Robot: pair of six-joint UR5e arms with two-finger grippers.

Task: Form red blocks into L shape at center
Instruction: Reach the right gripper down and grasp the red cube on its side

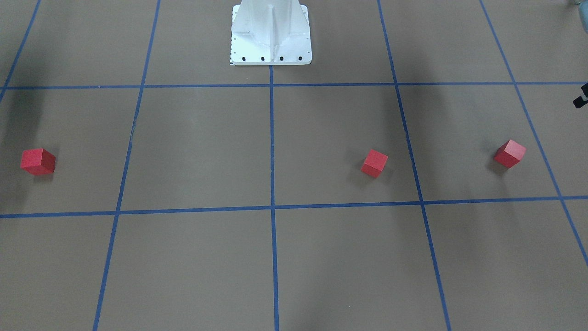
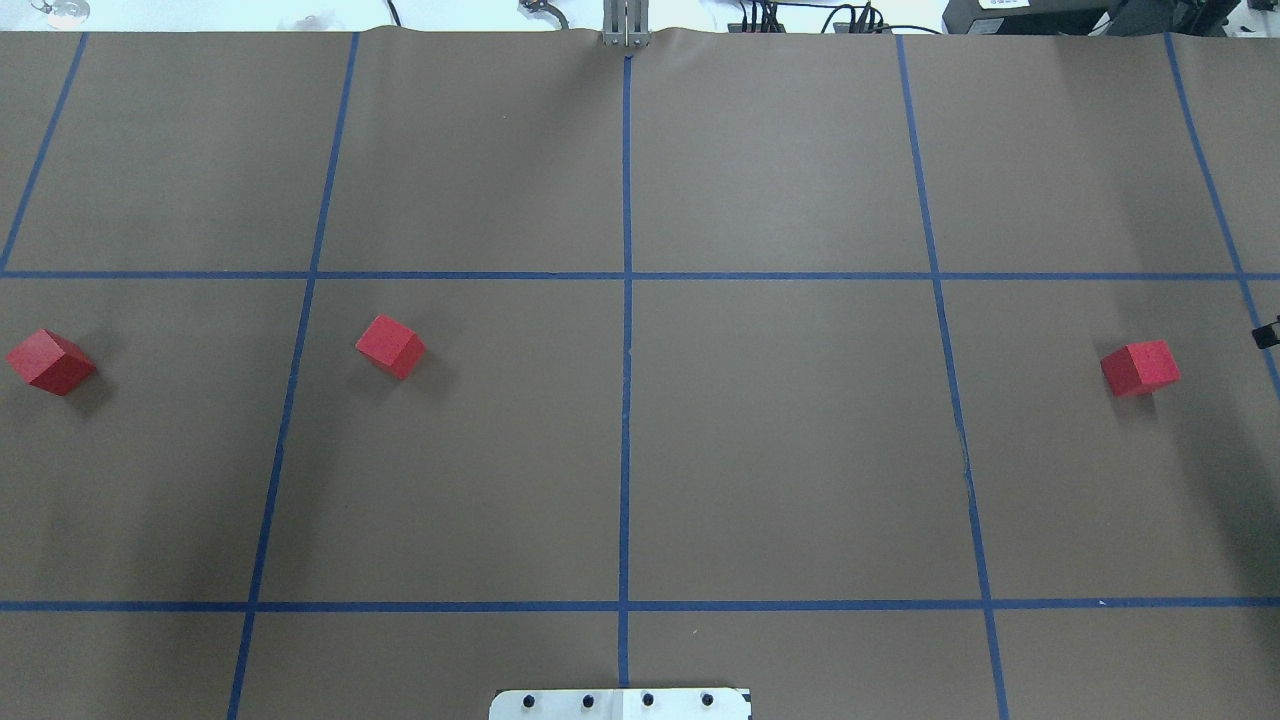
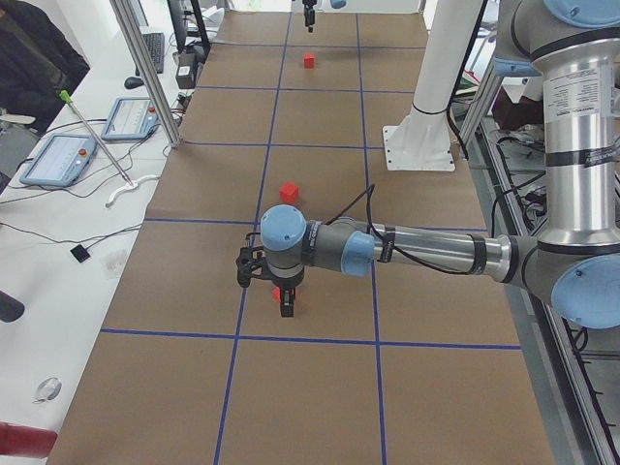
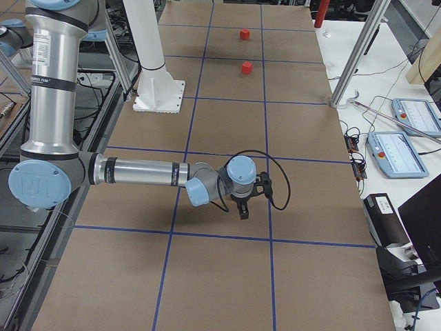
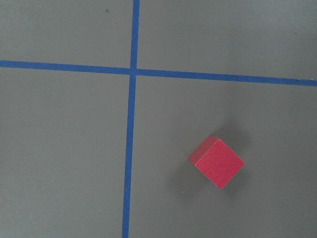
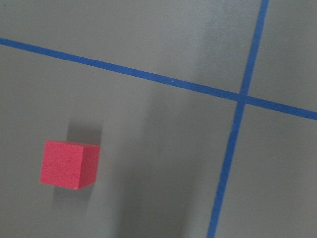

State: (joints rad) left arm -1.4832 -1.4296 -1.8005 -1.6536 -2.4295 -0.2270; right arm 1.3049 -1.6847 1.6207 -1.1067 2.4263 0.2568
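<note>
Three red blocks lie apart on the brown floor. In the overhead view one is at the far left (image 2: 50, 362), one left of the middle (image 2: 390, 346) and one at the right (image 2: 1140, 368). The center (image 2: 625, 440) along the middle blue line is bare. My left gripper (image 3: 284, 308) hovers over the far-left block (image 3: 276, 293), which also shows in the left wrist view (image 5: 216, 162). My right gripper (image 4: 243, 210) hovers over the right block (image 6: 69, 164), hiding it in the exterior right view. Only side views show the grippers, and both are open.
The white metal base (image 2: 620, 703) stands at the near edge on the middle line. Blue tape lines (image 1: 272, 147) divide the floor into squares. Metal frame posts (image 3: 145, 68) and tablets (image 3: 60, 158) stand along the far side, off the brown floor.
</note>
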